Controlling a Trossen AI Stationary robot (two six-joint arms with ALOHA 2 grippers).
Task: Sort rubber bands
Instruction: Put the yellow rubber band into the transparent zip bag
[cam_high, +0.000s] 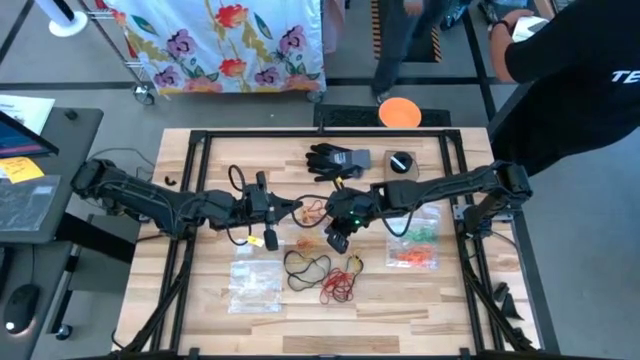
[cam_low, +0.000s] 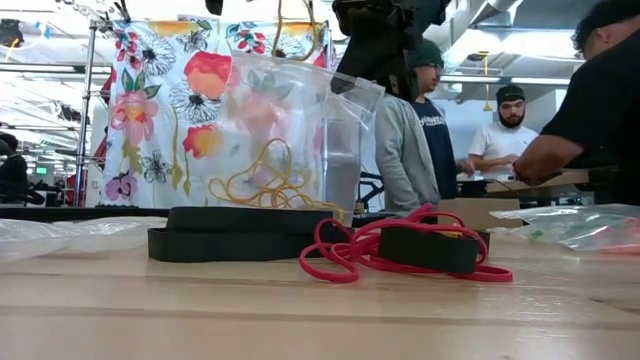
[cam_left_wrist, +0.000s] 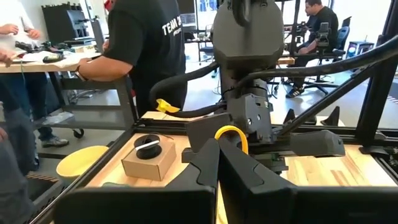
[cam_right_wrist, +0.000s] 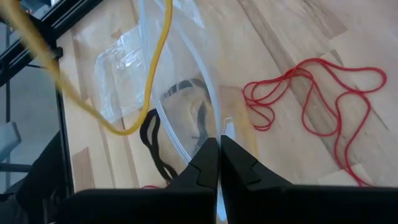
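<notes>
Fingers (cam_left_wrist: 217, 163) of left gripper pinched on yellow rubber band (cam_left_wrist: 231, 133) above table (cam_high: 200, 300)

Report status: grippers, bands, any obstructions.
Left gripper shut on yellow rubber band, mid-table. Right gripper shut on clear bag, lifted. Red bands loose on table. Nothing seen blocking.

Busy workshop vibe: a floral cloth (cam_high: 240, 40) hangs on a rack just past the far edge of the wooden tabletop (cam_high: 200, 300), over a grey concrete floor (cam_high: 590, 200). Bright ceiling lights, a desk (cam_high: 40, 180) off the tabletop's left edge, and 3 people (cam_low: 500, 130) around a workbench (cam_low: 540, 182) in back.
</notes>
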